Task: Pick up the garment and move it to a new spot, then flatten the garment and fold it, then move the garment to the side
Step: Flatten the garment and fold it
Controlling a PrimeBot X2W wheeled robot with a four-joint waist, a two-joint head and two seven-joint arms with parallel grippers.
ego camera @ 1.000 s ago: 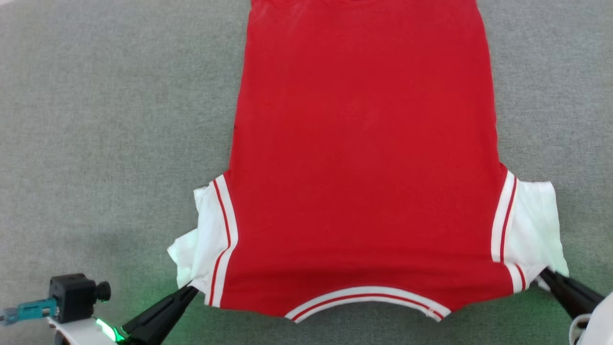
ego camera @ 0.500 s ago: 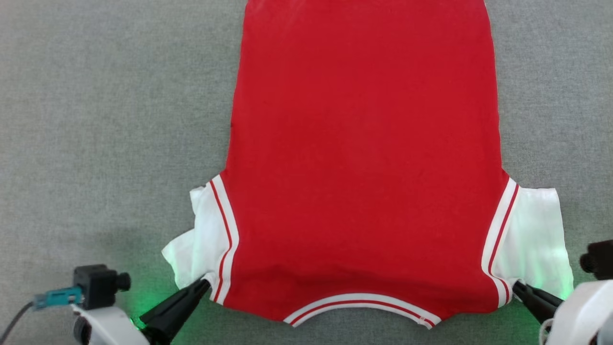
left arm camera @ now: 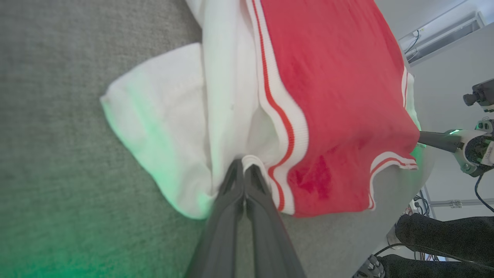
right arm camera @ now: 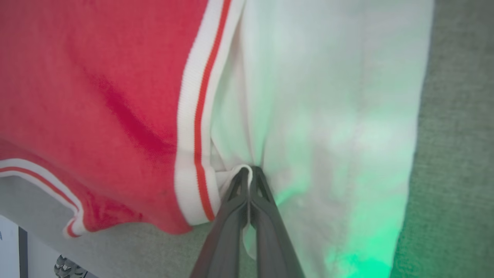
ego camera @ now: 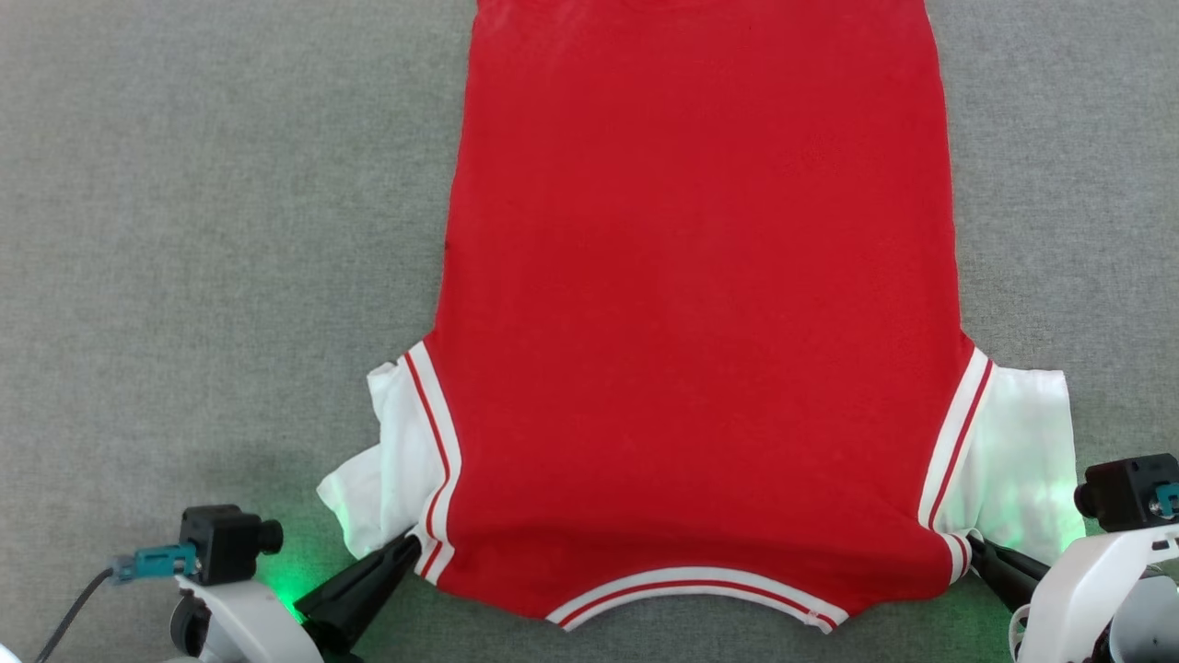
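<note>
garment (ego camera: 700,304) on grey table (ego camera: 184,230), left gripper (ego camera: 410,546) pinching one shoulder, right gripper (ego camera: 976,549) the other

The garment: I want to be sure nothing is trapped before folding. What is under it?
The garment lies spread on the grey mat, which shows beside it. Its underside and the mat beneath are covered; no lump shows through the red cloth.

No text, number, label or brand can be read anywhere. The garment (ego camera: 700,304) shows a plain red face with red-and-white striped trim and no print.
</note>
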